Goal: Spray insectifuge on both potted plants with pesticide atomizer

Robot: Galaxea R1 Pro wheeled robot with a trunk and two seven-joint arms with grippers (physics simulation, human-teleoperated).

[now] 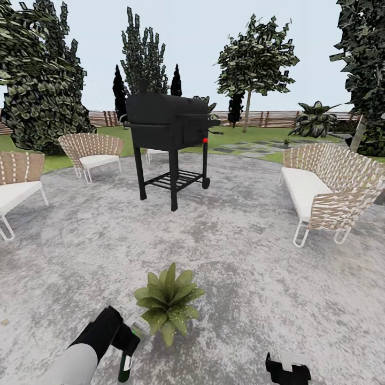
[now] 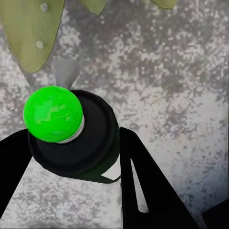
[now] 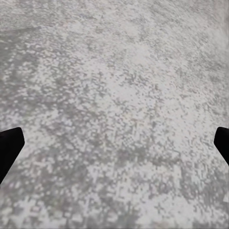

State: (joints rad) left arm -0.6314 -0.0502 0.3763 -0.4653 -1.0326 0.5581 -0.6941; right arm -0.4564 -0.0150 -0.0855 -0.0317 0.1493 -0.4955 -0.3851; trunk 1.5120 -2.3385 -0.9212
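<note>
1. The mottled grey patio (image 1: 240, 251) is spreading across the garden, carrying a black grill (image 1: 170, 140) and woven chairs (image 1: 327, 187).
2. One potted plant (image 1: 168, 300) is sitting on the paving, just beside the left end effector (image 1: 127, 342).
3. That left end effector is gripping the pesticide atomizer (image 2: 71, 131).
4. The right end effector (image 3: 114, 143) is hanging spread apart, grasping nothing.

grey mottled patio (image 1: 240, 256); potted plant (image 1: 168, 302), grill (image 1: 168, 141), wicker seats (image 1: 329, 187)
</note>
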